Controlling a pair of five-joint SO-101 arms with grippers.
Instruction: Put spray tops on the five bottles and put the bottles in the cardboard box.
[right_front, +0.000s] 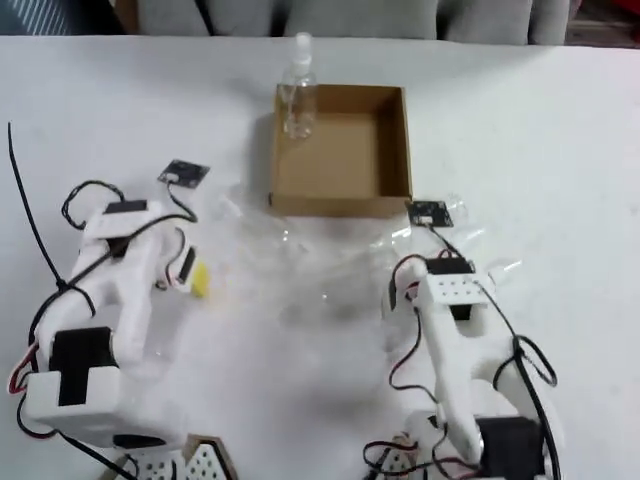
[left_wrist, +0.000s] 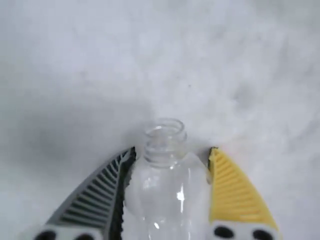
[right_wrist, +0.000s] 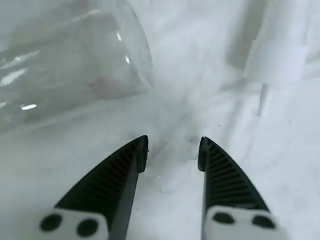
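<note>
My left pincer (left_wrist: 172, 152) hugs a bottle (left_wrist: 165, 195) with no top. My right pincer (right_wrist: 172, 145) is open a little, near a spray top (right_wrist: 272, 55). I think it must grab that next. Far off, one topped bottle (right_front: 298, 95) stands in the box (right_front: 340, 205).

The table (right_front: 520, 120) is white and smooth. A brown cardboard box (right_front: 340, 205) sits on it in the upper middle of the picture, with its top open. Just below the box, in the middle, clear bottles (right_front: 300, 245) lie on their sides.
</note>
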